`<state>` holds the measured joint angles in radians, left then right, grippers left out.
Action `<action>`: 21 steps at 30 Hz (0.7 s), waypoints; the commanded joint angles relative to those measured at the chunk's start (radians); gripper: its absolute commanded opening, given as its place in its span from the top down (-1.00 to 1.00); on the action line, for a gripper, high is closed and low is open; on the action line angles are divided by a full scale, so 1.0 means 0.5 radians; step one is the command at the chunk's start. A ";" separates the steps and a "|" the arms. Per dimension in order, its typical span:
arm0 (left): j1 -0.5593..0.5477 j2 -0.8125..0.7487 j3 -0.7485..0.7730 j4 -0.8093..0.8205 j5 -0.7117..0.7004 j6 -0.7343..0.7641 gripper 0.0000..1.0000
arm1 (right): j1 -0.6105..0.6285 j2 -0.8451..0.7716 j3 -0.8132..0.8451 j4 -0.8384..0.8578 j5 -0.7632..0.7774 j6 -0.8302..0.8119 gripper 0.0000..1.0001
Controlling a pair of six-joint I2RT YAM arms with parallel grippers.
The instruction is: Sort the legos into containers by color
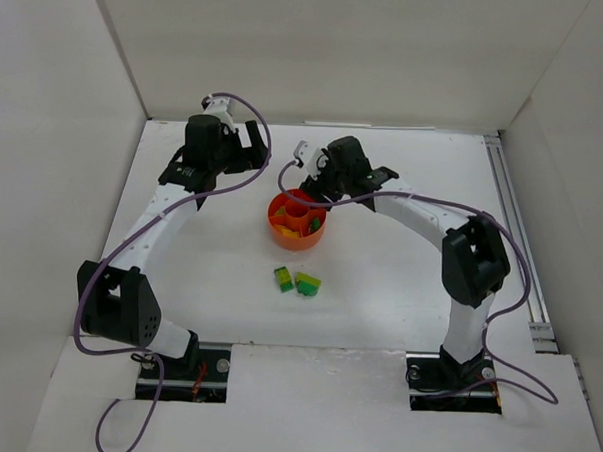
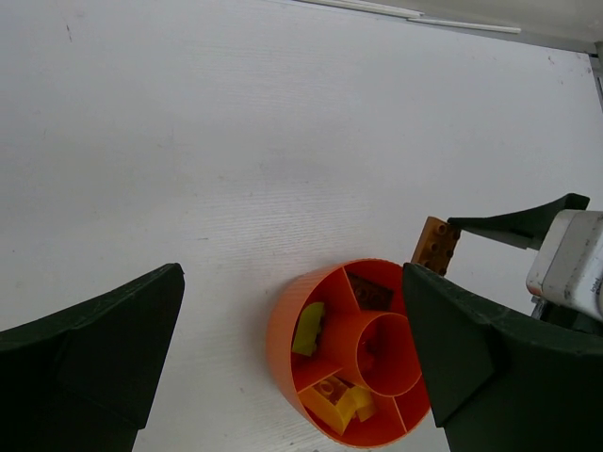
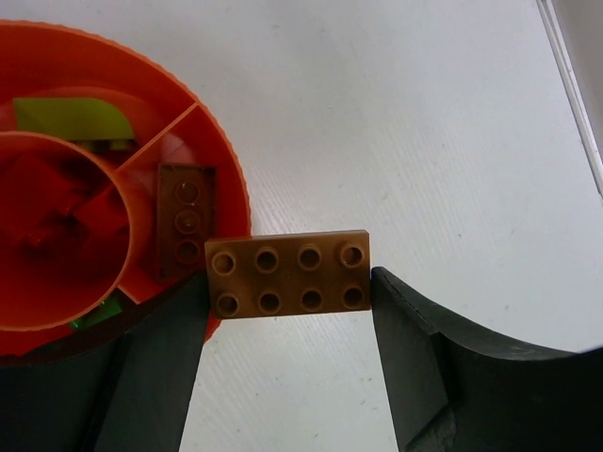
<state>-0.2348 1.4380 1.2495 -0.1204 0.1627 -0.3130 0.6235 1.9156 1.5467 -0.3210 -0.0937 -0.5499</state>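
The round orange dish (image 1: pixel 281 235) stands mid-table. My right gripper (image 3: pixel 288 287) is shut on a flat brown eight-stud lego plate (image 3: pixel 288 273), held just outside the dish's rim (image 3: pixel 229 160). That plate also shows in the left wrist view (image 2: pixel 435 245). A smaller brown plate (image 3: pixel 187 217) lies in the nearest section, a lime brick (image 3: pixel 71 118) in another, and red pieces (image 3: pixel 57 217) in the central cup. Yellow bricks (image 2: pixel 339 400) fill one section. My left gripper (image 2: pixel 290 275) is open and empty, beyond the dish, to its back left. Two green-and-yellow stacked legos (image 1: pixel 283 278) (image 1: pixel 307 284) lie on the table in front of the dish.
White walls close the table at left, back and right. A metal rail (image 1: pixel 516 235) runs along the right edge. Both arms reach in from the near edge, only the right one to the dish.
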 commanded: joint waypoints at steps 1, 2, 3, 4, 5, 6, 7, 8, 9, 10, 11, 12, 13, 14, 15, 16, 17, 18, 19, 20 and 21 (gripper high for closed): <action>-0.009 -0.063 -0.029 0.047 0.009 -0.012 -0.99 | 0.026 -0.159 -0.068 0.090 -0.058 -0.078 -0.46; -0.009 -0.063 -0.029 0.047 0.009 -0.012 -0.99 | 0.026 -0.195 -0.093 0.117 -0.092 -0.124 -0.46; -0.009 -0.063 -0.029 0.047 0.009 -0.012 -0.99 | 0.026 -0.217 -0.117 0.145 -0.159 -0.164 -0.46; -0.009 -0.063 -0.029 0.047 0.009 -0.012 -0.99 | 0.026 -0.235 -0.160 0.163 -0.159 -0.201 -0.46; -0.009 -0.063 -0.029 0.066 0.009 -0.012 -0.99 | 0.026 -0.257 -0.160 0.163 -0.199 -0.307 -0.46; -0.009 -0.063 -0.029 0.066 0.027 -0.012 -0.99 | 0.026 -0.257 -0.182 0.163 -0.242 -0.369 -0.50; -0.009 -0.063 -0.029 0.066 0.027 -0.012 -0.99 | 0.026 -0.257 -0.182 0.163 -0.291 -0.415 -0.59; -0.009 -0.063 -0.029 0.066 0.027 -0.012 -0.99 | 0.026 -0.257 -0.182 0.142 -0.349 -0.480 -0.59; -0.009 -0.063 -0.029 0.066 0.046 -0.012 -0.99 | 0.026 -0.257 -0.164 0.109 -0.401 -0.583 -0.57; -0.009 -0.063 -0.029 0.066 0.046 -0.012 -0.99 | 0.026 -0.257 -0.163 0.108 -0.496 -0.609 -0.53; -0.009 -0.063 -0.029 0.066 0.046 -0.012 -0.99 | 0.026 -0.257 -0.142 0.084 -0.567 -0.670 -0.50; -0.009 -0.063 -0.029 0.066 0.046 0.006 -0.99 | 0.026 -0.257 -0.142 0.065 -0.601 -0.731 -0.50; -0.009 -0.063 -0.029 0.066 0.046 0.006 -0.99 | 0.008 -0.257 -0.142 0.065 -0.622 -0.756 -0.50; -0.009 -0.063 -0.029 0.066 0.046 0.006 -0.99 | 0.008 -0.239 -0.112 0.065 -0.689 -0.775 -0.50; -0.009 -0.063 -0.029 0.066 0.046 0.006 -0.99 | -0.010 -0.239 -0.054 0.044 -0.708 -0.775 -0.45; -0.009 -0.063 -0.029 0.066 0.046 0.006 -0.99 | -0.038 -0.208 -0.017 -0.005 -0.736 -0.775 -0.36; -0.009 -0.063 -0.029 0.066 0.046 0.006 -0.99 | -0.038 -0.178 0.017 -0.030 -0.763 -0.775 -0.31; -0.009 -0.063 -0.029 0.066 0.046 0.006 -0.99 | -0.084 -0.177 0.048 -0.051 -0.797 -0.775 -0.21; -0.009 -0.063 -0.029 0.066 0.046 0.006 -0.99 | -0.103 -0.177 0.048 -0.024 -0.798 -0.717 -0.11; -0.009 -0.063 -0.029 0.066 0.046 0.006 -0.99 | -0.124 -0.177 0.048 0.019 -0.798 -0.631 -0.08; -0.009 -0.063 -0.029 0.066 0.046 0.006 -0.99 | -0.155 -0.177 0.027 0.077 -0.779 -0.515 -0.10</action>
<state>-0.2348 1.4380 1.2495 -0.1188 0.1757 -0.3126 0.5938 1.8275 1.5188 -0.3286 -0.4259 -0.8768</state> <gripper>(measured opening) 0.993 0.550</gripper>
